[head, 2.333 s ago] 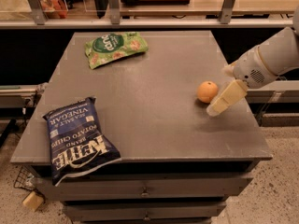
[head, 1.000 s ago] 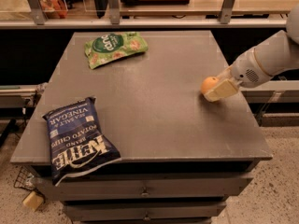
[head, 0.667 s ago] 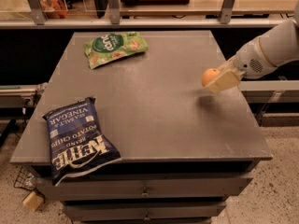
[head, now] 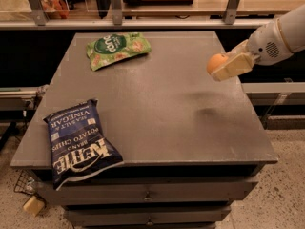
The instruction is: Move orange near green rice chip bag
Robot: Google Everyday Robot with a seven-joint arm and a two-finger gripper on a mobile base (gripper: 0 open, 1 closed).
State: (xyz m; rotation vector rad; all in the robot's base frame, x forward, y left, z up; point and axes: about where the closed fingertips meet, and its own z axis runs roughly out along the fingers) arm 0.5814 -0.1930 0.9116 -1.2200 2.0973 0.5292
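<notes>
our jaws, clamped on the orange (head: 217,62), hang well right of the green bag (head: 118,49); we should carry it level, lower just beside the green bag, then release.

Pale cream, blocky two-finger tool (head: 223,69), above the grey tabletop's (head: 157,104) right edge. Directly behind it: glossy white rounded arm housing (head: 281,35), small round dotted grille (head: 273,49) on its side. Fingers (head: 237,65) flat-faced, matte, yellower than the housing.
</notes>
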